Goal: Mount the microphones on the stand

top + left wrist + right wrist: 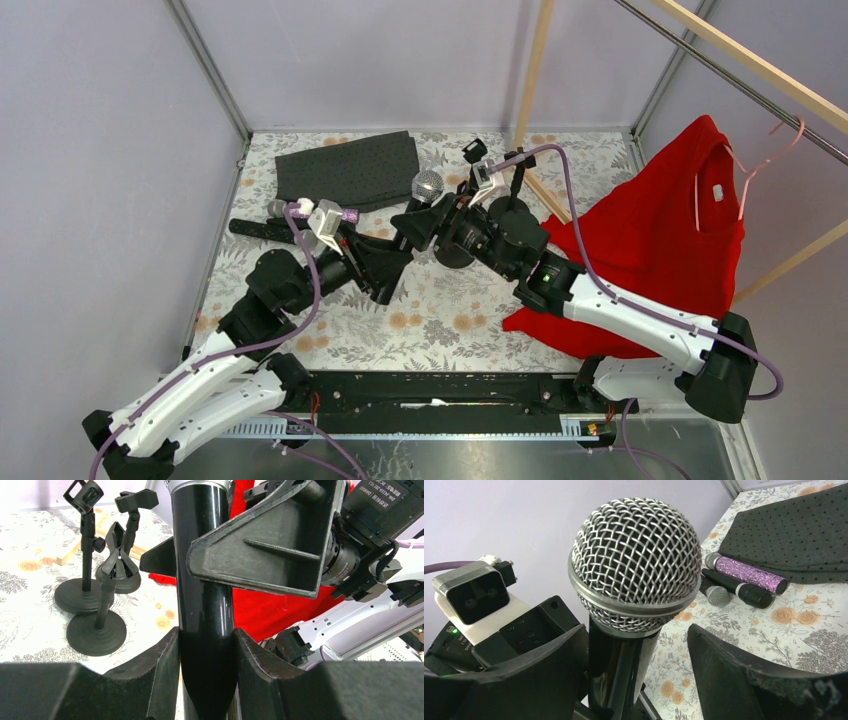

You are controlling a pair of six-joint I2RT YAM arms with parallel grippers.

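Note:
My left gripper (206,632) is shut on the lower body of a black microphone (205,555) and holds it upright; from above, its grey mesh head (427,185) rises over the left gripper (398,258). My right gripper (636,635) straddles the same microphone just under its head (636,562). It stands open, one finger close beside the body and the other well clear. Three empty black stands (82,555) (127,545) (102,615) with clip holders rise right of the held microphone. A purple glitter microphone (749,572) and black ones (736,587) lie on the floral table.
A dark dotted cloth (348,168) lies at the back left of the table. A red shirt (650,240) on a pink hanger hangs from a wooden frame (535,70) at the right. Grey walls close in the table.

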